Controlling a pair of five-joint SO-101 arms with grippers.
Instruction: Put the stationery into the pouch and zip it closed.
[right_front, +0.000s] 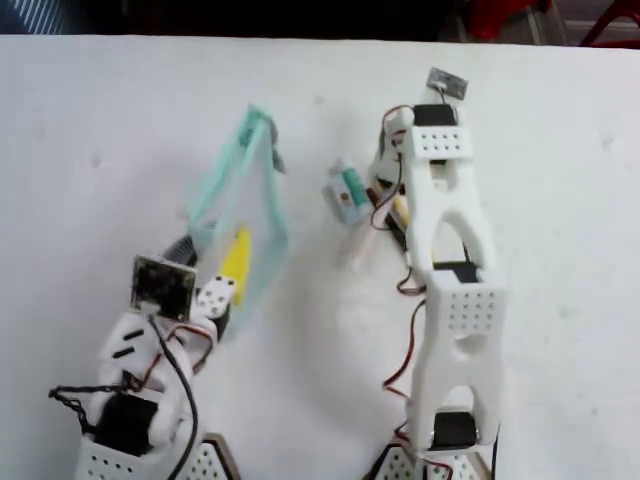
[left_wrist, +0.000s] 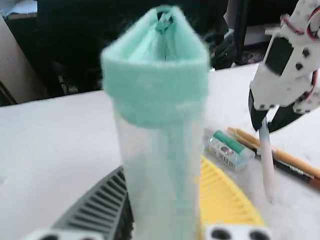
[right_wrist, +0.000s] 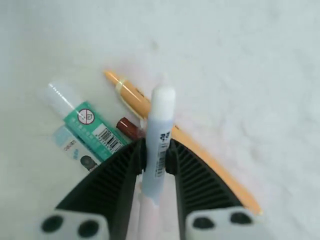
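My left gripper (right_front: 218, 288) is shut on the clear pouch (right_front: 235, 210) with teal trim, holding it up off the table. In the left wrist view the pouch (left_wrist: 160, 125) stands between the grey and yellow fingers, its teal zipper edge on top. My right gripper (right_wrist: 156, 152) is shut on a white pen (right_wrist: 161, 120), tip near the table. The right gripper (left_wrist: 269, 117) and white pen (left_wrist: 266, 160) also show to the right of the pouch. Under them lie an orange pen (right_wrist: 205, 152), a dark red pen (right_wrist: 127, 127) and a green-and-white stationery piece (right_wrist: 87, 131).
The green-and-white piece (right_front: 345, 190) lies between the pouch and the right arm (right_front: 450, 250). The white table (right_front: 560, 150) has free room at the far left and the right. Dark furniture stands beyond the table's far edge.
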